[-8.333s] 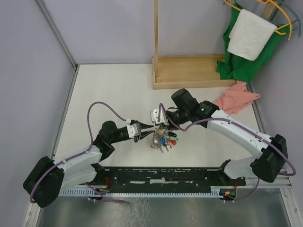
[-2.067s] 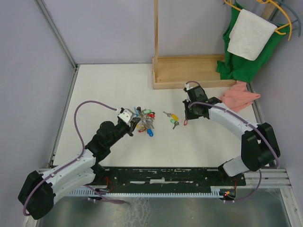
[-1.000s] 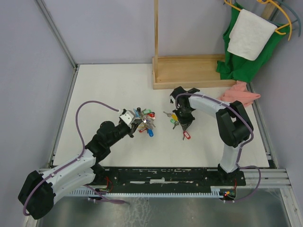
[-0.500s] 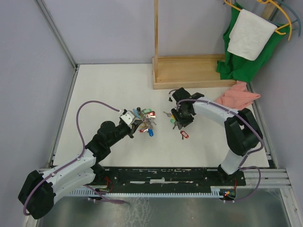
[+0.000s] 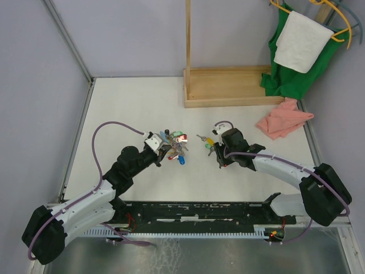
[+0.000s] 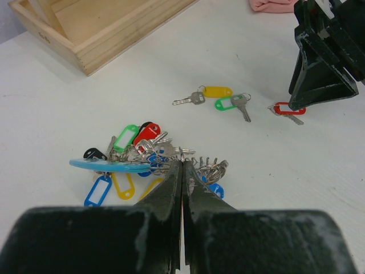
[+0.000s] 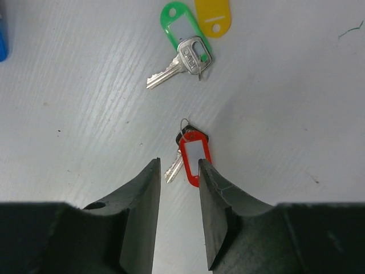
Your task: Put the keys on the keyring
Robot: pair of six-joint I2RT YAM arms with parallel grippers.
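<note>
The keyring (image 5: 174, 145), a light-blue band (image 6: 108, 164) and grey metal loops strung with many coloured tags, hangs from my left gripper (image 6: 182, 164), which is shut on its thin metal ring. Three loose keys lie on the white table: a yellow-tag key (image 6: 211, 92), a green-tag key (image 6: 231, 104) and a red-tag key (image 7: 193, 151). My right gripper (image 7: 178, 165) is open, low over the table, with the red tag just ahead of its tips and partly between them. It also shows in the top view (image 5: 221, 160).
A wooden rack base (image 5: 228, 85) stands at the back. A pink cloth (image 5: 283, 121) lies at the right edge, with green cloth and a white towel (image 5: 299, 40) hanging above it. Grey walls close in the left and back sides.
My right arm has swung round from the far side to the near right, and its open gripper now sits over the red-tag key. The left gripper and keyring have moved a short way sideways.
</note>
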